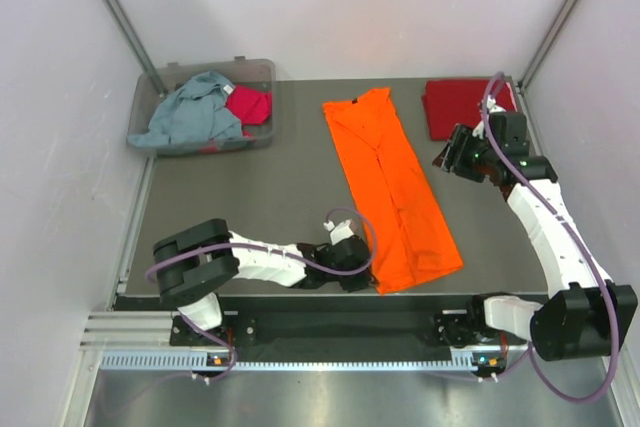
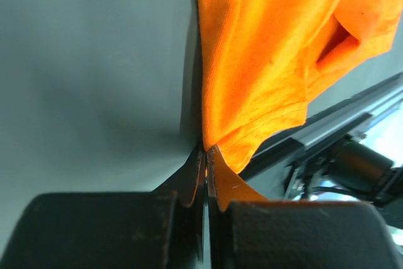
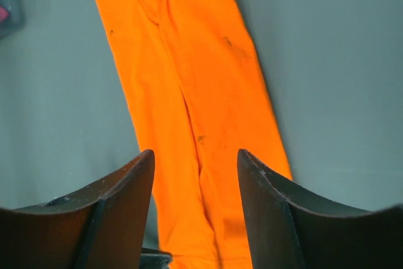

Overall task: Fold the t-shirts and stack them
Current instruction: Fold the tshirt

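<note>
The bright orange t-shirt [image 1: 392, 187] lies folded into a long strip, running diagonally down the middle of the table. My left gripper [image 1: 368, 277] is low at the strip's near left corner and shut on that corner of orange cloth [image 2: 206, 155]. The rest of the shirt [image 2: 271, 48] stretches away from the jaws. My right gripper [image 1: 443, 159] hangs open above the table, just right of the strip's middle. Only the orange shirt [image 3: 189, 92] far below shows between its fingers [image 3: 195, 162]. A dark red t-shirt [image 1: 465, 102] lies folded at the back right corner.
A clear plastic bin [image 1: 262, 69] stands at the back left, holding a grey-blue tee [image 1: 195, 112] and a magenta one [image 1: 250, 104]. The table's near edge and metal rail [image 1: 300, 332] run right by the left gripper. White walls close in both sides.
</note>
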`<state>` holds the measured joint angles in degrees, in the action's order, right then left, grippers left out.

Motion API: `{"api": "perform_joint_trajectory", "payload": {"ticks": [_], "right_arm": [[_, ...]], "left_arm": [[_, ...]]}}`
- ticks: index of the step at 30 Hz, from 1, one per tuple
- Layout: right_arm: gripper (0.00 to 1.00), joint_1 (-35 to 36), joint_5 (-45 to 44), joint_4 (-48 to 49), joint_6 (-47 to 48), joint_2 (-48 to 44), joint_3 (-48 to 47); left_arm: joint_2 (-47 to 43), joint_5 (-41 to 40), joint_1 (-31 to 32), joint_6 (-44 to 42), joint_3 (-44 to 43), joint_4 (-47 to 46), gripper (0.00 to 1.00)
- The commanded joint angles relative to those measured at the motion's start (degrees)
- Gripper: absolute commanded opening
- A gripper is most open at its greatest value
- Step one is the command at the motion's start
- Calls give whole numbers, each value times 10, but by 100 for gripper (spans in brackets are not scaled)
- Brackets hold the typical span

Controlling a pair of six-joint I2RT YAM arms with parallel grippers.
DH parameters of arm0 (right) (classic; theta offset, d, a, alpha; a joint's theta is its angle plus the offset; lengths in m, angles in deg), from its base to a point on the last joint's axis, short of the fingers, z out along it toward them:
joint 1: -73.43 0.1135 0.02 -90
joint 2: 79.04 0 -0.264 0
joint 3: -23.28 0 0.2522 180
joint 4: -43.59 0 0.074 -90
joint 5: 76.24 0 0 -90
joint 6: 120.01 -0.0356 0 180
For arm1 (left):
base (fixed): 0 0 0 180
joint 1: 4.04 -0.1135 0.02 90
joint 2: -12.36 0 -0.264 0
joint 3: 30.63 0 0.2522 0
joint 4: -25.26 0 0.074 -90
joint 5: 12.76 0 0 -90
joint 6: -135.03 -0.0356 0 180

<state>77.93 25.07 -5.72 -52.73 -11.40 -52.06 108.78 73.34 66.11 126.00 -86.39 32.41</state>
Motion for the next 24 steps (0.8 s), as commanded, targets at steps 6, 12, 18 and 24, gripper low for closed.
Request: {"api": "perform_joint_trajectory", "payload": {"ticks": [6, 12, 18, 24], "right_arm": [[56, 89, -38, 22, -2, 14, 34], [57, 114, -47, 51, -10, 36, 38], [52, 147, -44, 146, -69, 156, -14], [48, 204, -105, 213, -97, 275, -102]], "left_arm": [[-75, -20, -7, -61, 24, 109, 0], [-96, -8, -9, -77, 37, 139, 0], [-126, -6, -12, -63, 75, 120, 0], [-159, -9, -22, -71, 91, 144, 0]]}}
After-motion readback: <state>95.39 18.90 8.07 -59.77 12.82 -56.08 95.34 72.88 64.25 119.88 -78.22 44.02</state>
